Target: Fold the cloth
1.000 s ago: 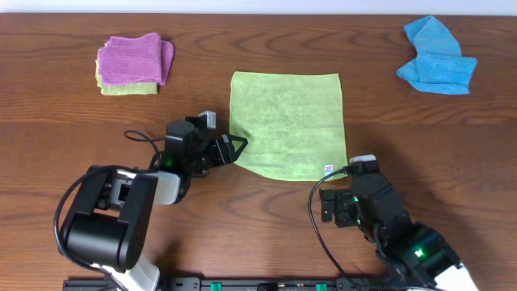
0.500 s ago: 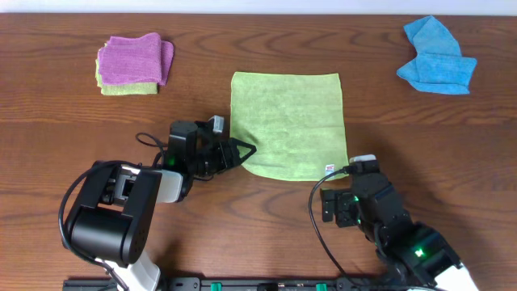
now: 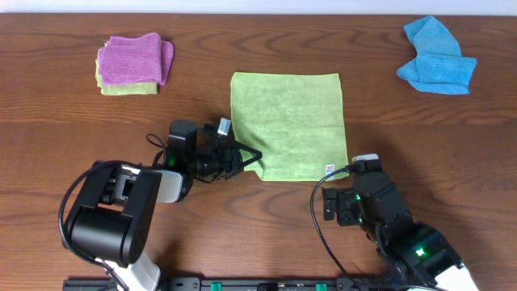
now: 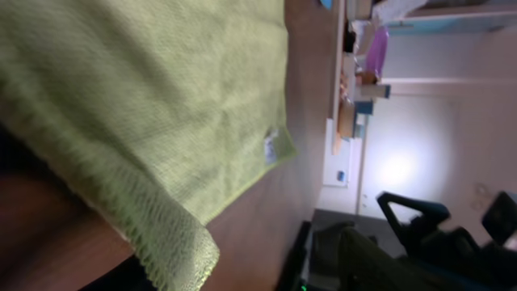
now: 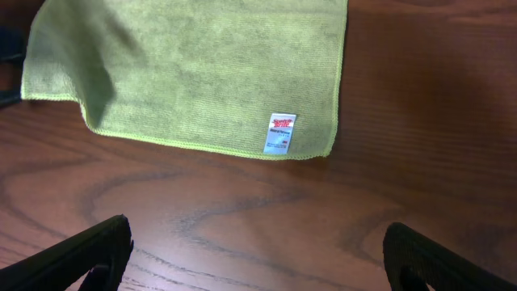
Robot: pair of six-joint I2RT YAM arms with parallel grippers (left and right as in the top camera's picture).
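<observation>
Left jaws narrower, astride cloth [image 3: 287, 121] corner

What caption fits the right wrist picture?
Green cloth with a white tag lies on the wooden table before the open right pincer.

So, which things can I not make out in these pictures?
Overhead: the left jaws cover one corner of the cloth; a grip cannot be told.
Left wrist: the blurred cloth fills the left half of the view; the jaws do not show.
Right wrist: the print on the tag is too small to read.
Overhead: the purple cloth hides most of a yellow-green cloth.
</observation>
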